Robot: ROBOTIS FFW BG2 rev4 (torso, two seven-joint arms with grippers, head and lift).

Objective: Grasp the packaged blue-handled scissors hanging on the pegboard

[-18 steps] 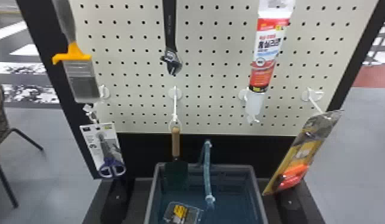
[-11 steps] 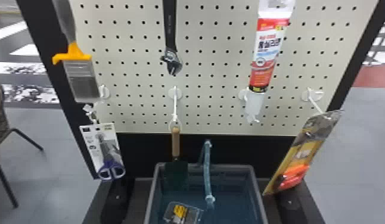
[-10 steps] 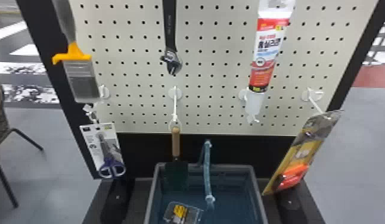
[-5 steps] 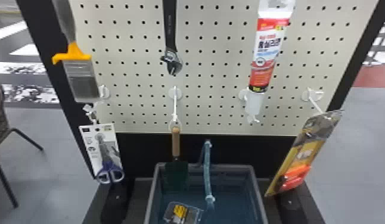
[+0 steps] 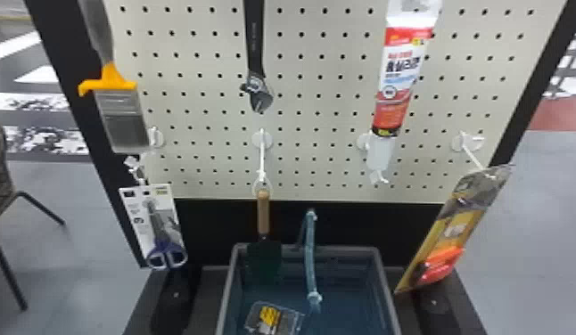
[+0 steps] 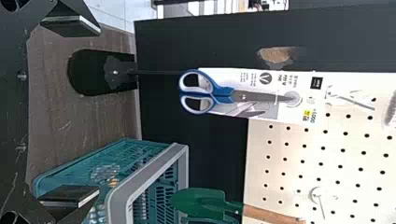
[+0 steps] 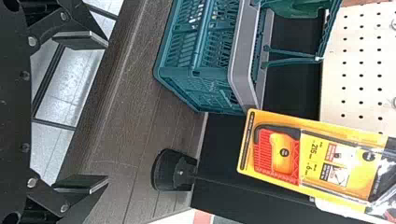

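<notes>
The packaged blue-handled scissors [image 5: 160, 227] hang from a hook at the pegboard's [image 5: 318, 93] lower left, handles downward on a white card. In the left wrist view the same scissors [image 6: 210, 93] lie sideways, beyond my left gripper [image 6: 70, 112], whose two fingers stand wide apart with nothing between them. A gap separates those fingers from the blue handles. In the right wrist view my right gripper [image 7: 79, 112] is open and holds nothing; a yellow packaged tool [image 7: 280, 154] hangs farther off.
A paintbrush [image 5: 122, 111] hangs just above the scissors. A trowel [image 5: 263, 214] hangs at centre, over a grey-rimmed basket [image 5: 387, 285]. A wrench [image 5: 256, 53] and a red-and-white tube [image 5: 396, 84] hang higher. The yellow package [image 5: 452, 231] is at the right.
In the head view the scissors package sways slightly on its hook, its lower end shifting a little. The yellow package at the right also swings slightly. The rest looks the same.
</notes>
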